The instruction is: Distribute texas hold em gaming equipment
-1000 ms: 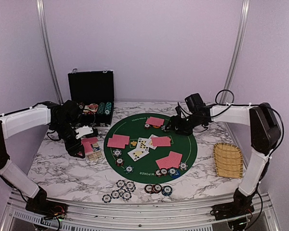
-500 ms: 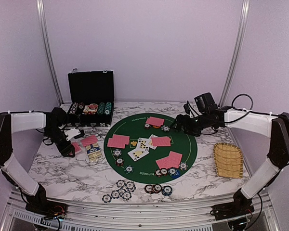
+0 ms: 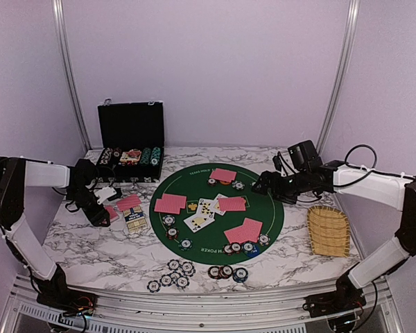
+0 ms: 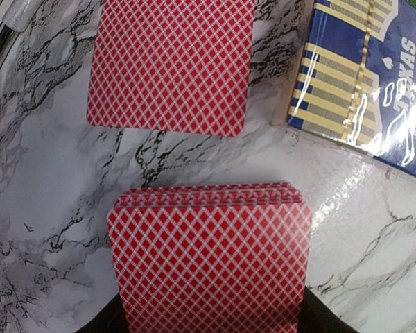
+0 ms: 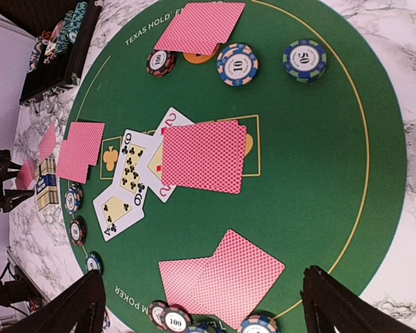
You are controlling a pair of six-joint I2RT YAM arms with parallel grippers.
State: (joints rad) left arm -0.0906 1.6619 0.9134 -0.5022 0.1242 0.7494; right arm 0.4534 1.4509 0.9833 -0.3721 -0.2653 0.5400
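Green mat (image 3: 263, 208), mid-picture, has cards (image 3: 231, 203) and chips (image 3: 246, 247). My left gripper (image 4: 209, 316) squeezes the leftover deck (image 4: 208, 257); right gripper (image 5: 211, 305) gapes empty.

On the white marble table (image 3: 90, 250), a round green felt mat (image 3: 270, 218) fills mid-frame, red-backed playing cards (image 3: 244, 229) lying on it. A black hinged case (image 3: 131, 125) stands upper left, a woven yellow tray (image 3: 328, 230) at right, round stripe-edged poker chips (image 3: 175, 272) below the mat.

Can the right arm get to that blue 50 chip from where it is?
Probably yes: the right gripper hangs open and empty close by, and the 50 chip lies uncovered on the mat.
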